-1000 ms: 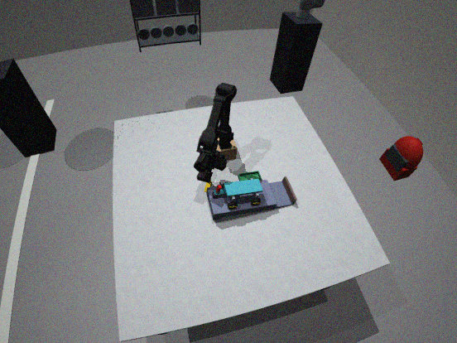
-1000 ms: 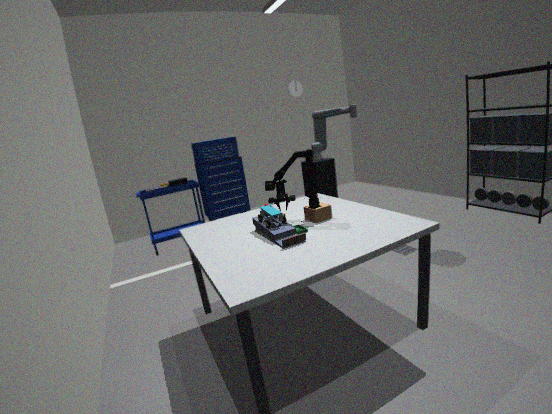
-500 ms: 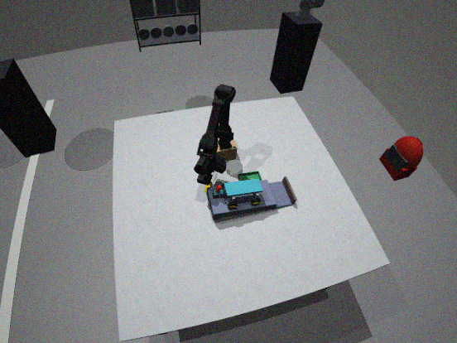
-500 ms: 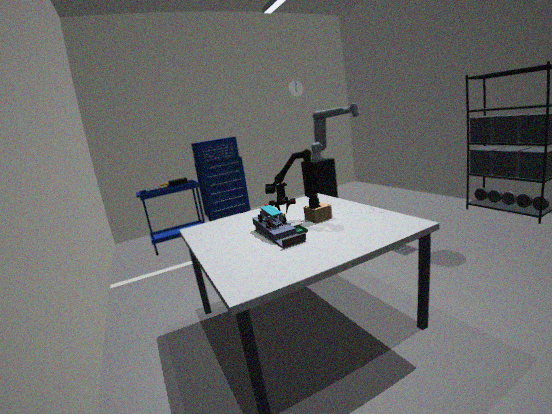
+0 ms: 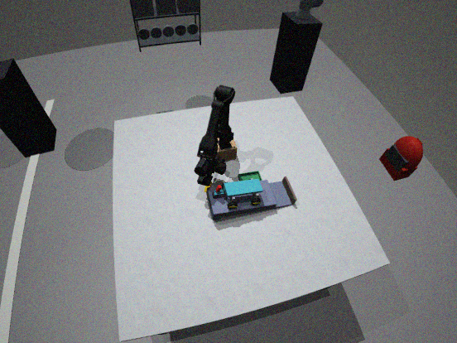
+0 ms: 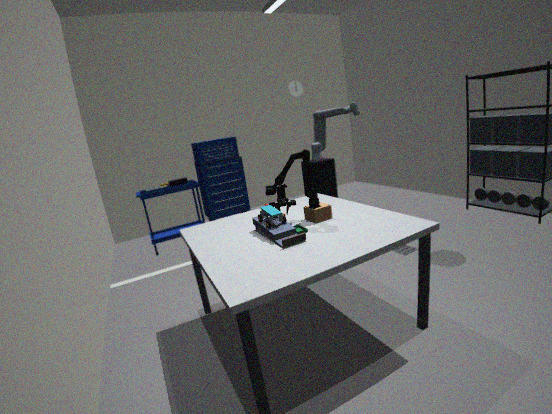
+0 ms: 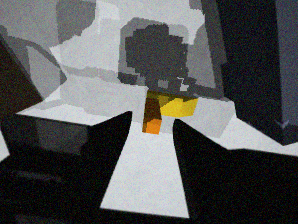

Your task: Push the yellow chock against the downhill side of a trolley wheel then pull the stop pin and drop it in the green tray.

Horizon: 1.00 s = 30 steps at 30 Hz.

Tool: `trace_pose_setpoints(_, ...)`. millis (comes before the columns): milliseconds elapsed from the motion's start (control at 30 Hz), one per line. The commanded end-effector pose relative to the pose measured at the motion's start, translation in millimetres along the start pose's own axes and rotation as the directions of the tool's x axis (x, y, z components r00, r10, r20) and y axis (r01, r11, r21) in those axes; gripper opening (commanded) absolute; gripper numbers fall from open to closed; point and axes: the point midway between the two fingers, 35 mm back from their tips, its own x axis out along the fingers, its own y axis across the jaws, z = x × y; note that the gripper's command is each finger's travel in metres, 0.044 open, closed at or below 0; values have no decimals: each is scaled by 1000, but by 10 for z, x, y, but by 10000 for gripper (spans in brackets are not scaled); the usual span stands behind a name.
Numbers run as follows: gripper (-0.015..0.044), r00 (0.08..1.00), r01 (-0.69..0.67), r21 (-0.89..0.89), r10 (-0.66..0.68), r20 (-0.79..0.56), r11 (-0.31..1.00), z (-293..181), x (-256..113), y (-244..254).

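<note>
Pincer [image 5: 204, 181] [image 6: 287, 209] [image 7: 152, 119] is sitting partway open with nothing in it, right over the yellow chock [image 5: 207, 188] [image 7: 178, 107] by the ramp's [image 5: 270, 194] [image 6: 281, 232] high end, and the trolley's [image 5: 243, 187] [image 6: 271, 210] up on the ramp.

Your black parallel-jaw gripper [image 5: 205, 181] [image 7: 152, 119] hangs with its fingers apart, and the yellow chock with the orange handle [image 5: 207, 188] [image 7: 177, 107] shows in the gap between them in the wrist view. Your tight side is the dark blue-grey ramp [image 5: 244, 210] [image 6: 280, 231], whose wall rises close beside the chock. The red-headed stop pin [image 5: 218, 188] and the turquoise-topped trolley [image 5: 243, 188] [image 6: 272, 210] stand up from it. A brown upright end board [image 5: 290, 190] bars the ramp's low end. Above the ramp, you have open air over the trolley's top.
</note>
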Motion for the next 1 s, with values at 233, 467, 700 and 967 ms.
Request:
trace_pose_setpoints(233,190,1000,-8,-3,8,5,1000,7,175,10)
trace_pose_setpoints(467,190,1000,-8,-3,8,5,1000,9,261,17)
trace_pose_setpoints(700,137,1000,1,0,-1,0,1000,1,232,0)
trace_pose_setpoints(967,25,1000,1,0,-1,0,1000,1,232,0)
